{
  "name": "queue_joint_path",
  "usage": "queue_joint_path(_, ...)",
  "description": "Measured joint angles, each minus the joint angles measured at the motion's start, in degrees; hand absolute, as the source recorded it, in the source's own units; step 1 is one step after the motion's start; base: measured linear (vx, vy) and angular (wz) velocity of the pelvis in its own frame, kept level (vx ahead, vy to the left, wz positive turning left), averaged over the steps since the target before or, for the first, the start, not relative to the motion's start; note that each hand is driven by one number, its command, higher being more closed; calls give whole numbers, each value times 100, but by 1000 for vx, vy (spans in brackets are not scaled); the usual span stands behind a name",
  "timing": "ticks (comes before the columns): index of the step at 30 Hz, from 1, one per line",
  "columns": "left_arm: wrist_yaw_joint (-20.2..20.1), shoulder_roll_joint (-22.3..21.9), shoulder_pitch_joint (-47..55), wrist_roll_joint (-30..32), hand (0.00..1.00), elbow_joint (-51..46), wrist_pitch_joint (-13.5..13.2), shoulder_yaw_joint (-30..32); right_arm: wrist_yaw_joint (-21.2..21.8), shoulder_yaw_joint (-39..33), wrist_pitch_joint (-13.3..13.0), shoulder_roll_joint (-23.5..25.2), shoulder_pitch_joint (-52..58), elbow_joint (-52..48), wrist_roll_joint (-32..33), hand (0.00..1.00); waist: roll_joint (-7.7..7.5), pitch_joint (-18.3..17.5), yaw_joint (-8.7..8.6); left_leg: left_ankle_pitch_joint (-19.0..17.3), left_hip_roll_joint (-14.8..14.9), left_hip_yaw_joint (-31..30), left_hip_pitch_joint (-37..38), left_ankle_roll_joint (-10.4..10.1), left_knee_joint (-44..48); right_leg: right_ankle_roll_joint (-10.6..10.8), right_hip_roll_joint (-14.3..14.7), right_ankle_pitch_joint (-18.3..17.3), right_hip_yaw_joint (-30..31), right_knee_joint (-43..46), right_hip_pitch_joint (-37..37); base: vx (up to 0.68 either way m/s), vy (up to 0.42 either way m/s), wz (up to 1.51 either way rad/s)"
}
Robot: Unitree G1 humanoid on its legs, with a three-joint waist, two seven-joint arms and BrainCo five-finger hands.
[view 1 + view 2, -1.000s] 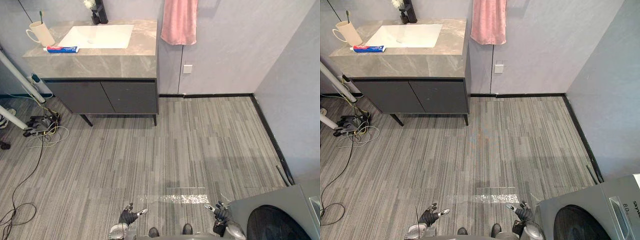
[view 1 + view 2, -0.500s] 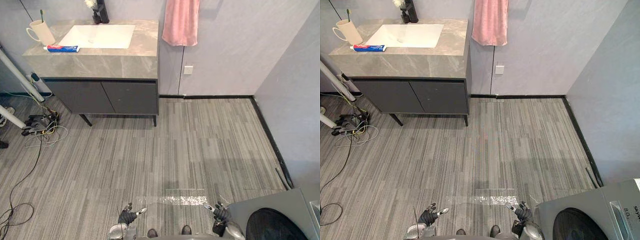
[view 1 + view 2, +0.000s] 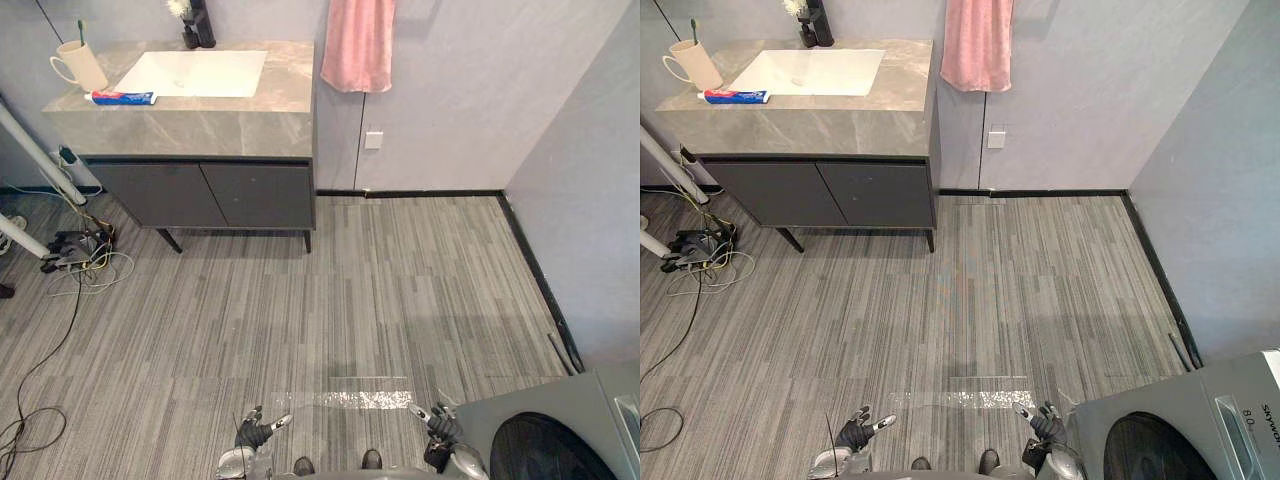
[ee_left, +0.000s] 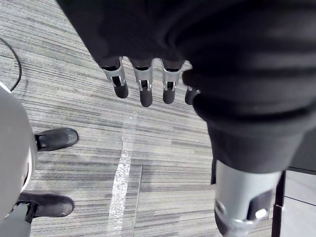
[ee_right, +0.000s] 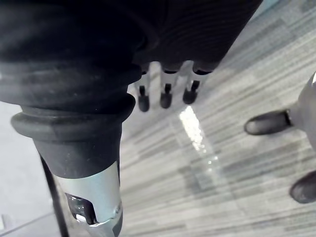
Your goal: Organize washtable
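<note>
- My left hand (image 3: pixel 251 434) hangs low at my side over the grey plank floor (image 3: pixel 300 300), fingers (image 4: pixel 144 93) straight and loosely spread, with nothing in them.
- My right hand (image 3: pixel 440 427) hangs the same way, slack and empty, just beside the washing machine (image 3: pixel 560 435).
- The washtable (image 3: pixel 190 125) stands well apart from me, across the floor against the far wall, out of reach of both hands.
- On its grey stone top a toothpaste tube (image 3: pixel 122 98) lies flat near the front edge, just beside a cream mug (image 3: pixel 80 66) at the corner. A thin toothbrush (image 3: pixel 81 32) stands in that mug.
- The white basin (image 3: pixel 196 73) looks bare, with a black faucet (image 3: pixel 199 26) behind it.
- By my reckoning the tidying has not begun: the tube lies loose on the top and I hold nothing. What is left is the walk over and then all of the sorting.
- A pink towel (image 3: pixel 358 42) hangs on the wall beside the washtable; whether it belongs to the job I cannot tell.
- The faucet's top is cut off by the picture's edge, and a pale thing next to it is too small to name.
- The cabinet doors (image 3: pixel 205 194) are closed, so what is inside is hidden.
- The washing machine is cut off at the corner.
</note>
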Motion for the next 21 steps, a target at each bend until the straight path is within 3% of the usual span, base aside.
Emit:
queue_joint_path(3,65,1,-43,-3,0,-45,-14,0,-1,-14,4,0,-41,10,42,0,-11,13,0,-1,-22,-18,-46,2,1,-1,-24,0,-26,8,-40,13,-9,2)
queue_joint_path(5,70,-3,-72,-14,0,-83,-34,-17,-1,-28,5,-13,-166,11,60,0,9,38,-5,-17,-51,-24,-105,22,3,-27,-106,-262,-59,441,-280,13,14,5)
queue_joint_path(7,72,10,-188,-16,0,-316,-39,-205,1,-28,5,-64,-293,-5,109,0,53,240,-5,-189,-62,-41,-77,223,45,176,-356,-852,-158,2181,-1019,14,52,2)
queue_joint_path(8,69,9,-210,-16,0,-357,-39,-236,1,-29,6,-64,-323,-3,119,0,49,292,16,-241,-76,-45,-41,293,47,250,-477,-925,-199,2813,-1271,-3,63,3)
queue_joint_path(9,73,19,-241,-15,0,-455,-39,-274,5,-29,6,-39,-362,-10,161,0,49,430,-17,-349,-119,-114,136,430,108,251,-715,-1003,-271,3997,-1769,75,60,14)
queue_joint_path(10,84,61,-240,-16,0,-503,-35,-367,13,-37,-2,-47,-358,-97,172,0,14,499,-59,-503,-126,-202,206,461,247,224,-852,-1198,-288,4533,-2067,131,57,22)
queue_joint_path(12,92,104,-295,-16,0,-532,-33,-425,6,-40,-3,-105,-346,-156,221,0,48,573,-85,-726,-9,-292,215,401,470,141,-877,-1279,-405,4250,-2361,290,52,30)
queue_joint_path(14,93,143,-396,-16,0,-551,-35,-428,-8,-49,-22,-174,-349,-187,274,0,89,628,-180,-912,148,-440,245,274,592,118,-880,-1126,-604,3343,-2582,331,13,35)
queue_joint_path(15,92,153,-468,-17,0,-552,-35,-427,-10,-52,-24,-210,-347,-188,275,0,100,671,-193,-983,209,-486,329,158,611,129,-882,-895,-705,2797,-2662,507,-68,22)
queue_joint_path(16,91,174,-576,-15,0,-556,-35,-425,-10,-62,-18,-236,-321,-186,271,0,59,767,-198,-1137,293,-524,583,-30,586,183,-890,-382,-895,1882,-2733,545,-98,17)
queue_joint_path(17,90,189,-616,-15,0,-555,-34,-427,-9,-73,-13,-230,-303,-186,270,0,26,810,-203,-1174,308,-537,713,-82,575,229,-893,-203,-989,1601,-2751,717,-166,23)
queue_joint_path(19,82,221,-674,-13,0,-556,-36,-427,3,-80,20,-229,-152,-252,273,0,28,809,-301,-1395,502,-509,1004,-432,533,152,-860,-6,-1108,1452,-2866,605,-195,40)
queue_joint_path(20,76,276,-592,-13,0,-565,-48,-417,8,-112,40,-223,-57,-315,259,0,-54,758,-355,-1489,567,-515,1092,-591,898,-290,-809,424,-999,1620,-2892,762,-309,38)
queue_joint_path(21,77,247,-573,-15,0,-577,-46,-401,30,-143,43,-255,-8,-314,259,0,-9,724,-319,-1557,866,-480,893,-793,1729,-624,-691,889,-974,1836,-2825,908,-423,15)
